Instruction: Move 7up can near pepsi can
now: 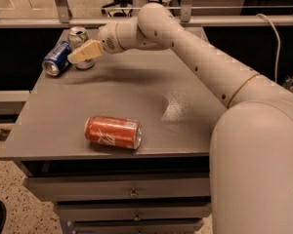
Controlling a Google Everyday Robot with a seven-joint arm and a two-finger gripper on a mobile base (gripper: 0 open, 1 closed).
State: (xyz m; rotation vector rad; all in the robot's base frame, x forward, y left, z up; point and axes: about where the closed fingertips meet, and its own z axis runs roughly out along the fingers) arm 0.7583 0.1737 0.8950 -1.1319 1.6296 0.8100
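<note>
While three cans sit on one table (136, 96), pepsi can (56, 58) lying far left, 7up can (78, 34) upright just beside it, orange-red can (113, 131) lying near, gripper (80, 54) against 7up can, its grip impossible to tell.

Readable text: none. Gripper (83, 52) at 7up can (78, 32), no lettering legible; pepsi can (56, 60) just beside it and orange-red can (113, 132) well apart: markings illegible.
</note>
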